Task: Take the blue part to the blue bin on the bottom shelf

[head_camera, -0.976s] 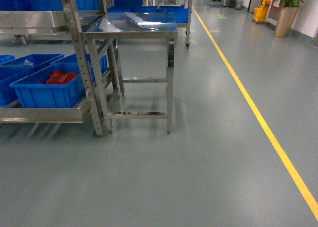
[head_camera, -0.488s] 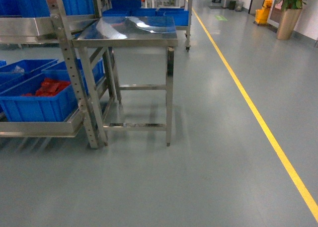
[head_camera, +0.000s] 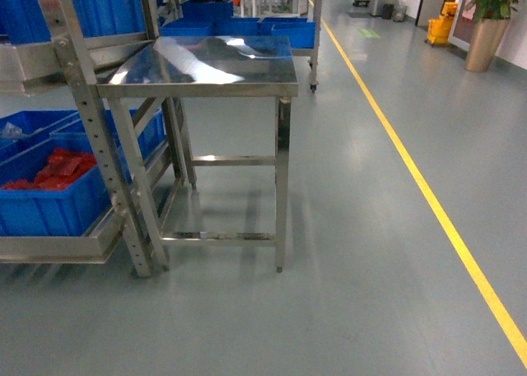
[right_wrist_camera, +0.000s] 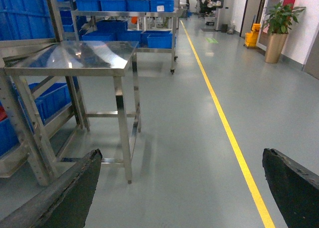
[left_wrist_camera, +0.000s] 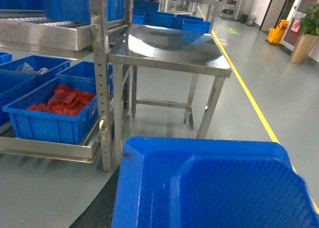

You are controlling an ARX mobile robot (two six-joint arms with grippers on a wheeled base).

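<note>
At nine o'clock in your head view the bottom shelf (head_camera: 49, 248) carries a blue bin (head_camera: 49, 203) of red pieces, just beside the steel tabletop (head_camera: 206, 63). Your right hand (right_wrist_camera: 189, 188) has its fingers (right_wrist_camera: 70, 193) spread wide apart over the floor. Your left hand is holding something; a blue tray (left_wrist_camera: 209, 188) fills that wrist view.
</note>
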